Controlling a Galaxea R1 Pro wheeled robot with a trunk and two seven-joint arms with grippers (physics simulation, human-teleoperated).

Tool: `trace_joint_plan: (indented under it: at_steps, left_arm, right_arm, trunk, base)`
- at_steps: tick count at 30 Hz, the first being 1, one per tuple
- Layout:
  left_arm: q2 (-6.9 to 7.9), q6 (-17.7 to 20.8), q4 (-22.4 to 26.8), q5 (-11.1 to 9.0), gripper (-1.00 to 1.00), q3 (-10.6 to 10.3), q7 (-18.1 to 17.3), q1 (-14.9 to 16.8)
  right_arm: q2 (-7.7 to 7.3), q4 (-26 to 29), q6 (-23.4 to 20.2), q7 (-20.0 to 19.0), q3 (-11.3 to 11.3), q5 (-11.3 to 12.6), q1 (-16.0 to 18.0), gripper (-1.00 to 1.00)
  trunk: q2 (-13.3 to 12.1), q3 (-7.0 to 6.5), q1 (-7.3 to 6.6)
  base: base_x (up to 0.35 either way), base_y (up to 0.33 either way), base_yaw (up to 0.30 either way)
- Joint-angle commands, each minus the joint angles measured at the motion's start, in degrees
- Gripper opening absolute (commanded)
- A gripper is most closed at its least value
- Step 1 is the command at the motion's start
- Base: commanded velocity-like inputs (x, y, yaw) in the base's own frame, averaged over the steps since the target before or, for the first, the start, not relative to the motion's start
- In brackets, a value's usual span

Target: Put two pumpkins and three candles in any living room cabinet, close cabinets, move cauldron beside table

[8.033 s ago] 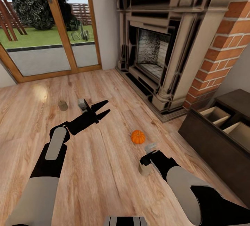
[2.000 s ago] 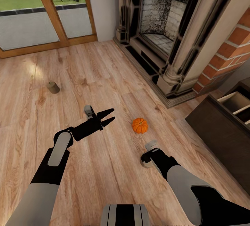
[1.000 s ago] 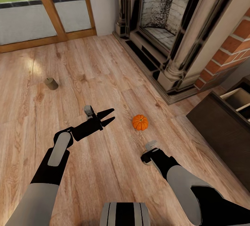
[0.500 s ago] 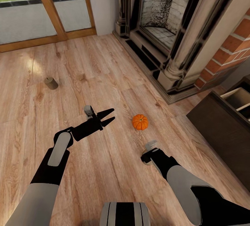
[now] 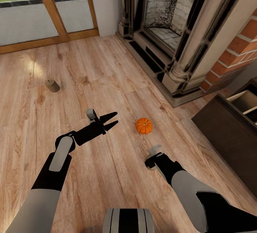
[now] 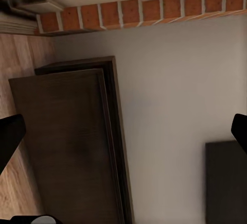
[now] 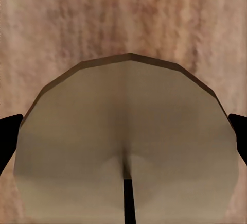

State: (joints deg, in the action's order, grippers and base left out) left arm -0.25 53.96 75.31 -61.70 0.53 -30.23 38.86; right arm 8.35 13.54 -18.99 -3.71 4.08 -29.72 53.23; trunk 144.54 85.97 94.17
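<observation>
Our right gripper [image 5: 150, 164] grasps a candle [image 7: 126, 147] (wick up); our left gripper [image 5: 111, 119] hangs with jaws released near the pumpkin [image 5: 144, 126] on the floor [image 5: 107, 68]. Another candle [image 5: 53, 85] lies well apart.

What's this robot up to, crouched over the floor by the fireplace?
It is gathering small things off the wooden floor. Its right gripper is down over a pale candle, fingers on either side of it; whether it grips yet is unclear. Its left gripper hangs open and empty. A pumpkin and another candle lie on the floor, and the dark cabinet at the right has a drawer open.
</observation>
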Motion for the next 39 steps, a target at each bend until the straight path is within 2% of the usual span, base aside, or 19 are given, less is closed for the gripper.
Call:
trace_joint_plan:
  at_steps: [1,9,13,17,39]
  left_arm:
    - [0.01,0.00,-0.01,0.00,1.00,0.00,-0.02,0.00]
    - [0.04,0.02,0.00,0.00,1.00,0.08,-0.09,-0.08]
    - [0.01,0.09,0.03,0.00,1.00,0.13,-0.09,-0.10]
    - [-0.01,0.10,0.10,-0.03,1.00,0.14,-0.10,-0.10]
    - [-0.04,0.36,0.42,-0.04,1.00,0.07,-0.09,-0.10]
  right_arm:
    - [0.00,-0.01,0.00,-0.03,0.05,0.19,-0.02,-1.00]
    - [0.00,-0.01,0.00,0.02,0.05,0.19,-0.04,-1.00]
    - [0.00,-0.01,0.00,0.01,0.05,0.19,-0.02,-1.00]
    - [0.00,-0.01,0.00,0.02,0.05,0.19,-0.02,-1.00]
    - [0.09,-0.01,-0.48,-0.06,-0.03,0.19,-0.03,-1.00]
  trunk:
    - [0.00,0.00,0.00]
    - [0.00,0.00,0.00]
    - [-0.05,-0.89,-0.10]
    - [-0.05,-0.89,-0.10]
    - [-0.35,-5.76,-0.67]
  base:
    - [-0.005,0.000,0.000]
    - [-0.072,0.000,0.000]
    - [-0.008,0.000,0.000]
    - [-0.001,0.000,0.000]
    - [0.000,0.000,0.000]
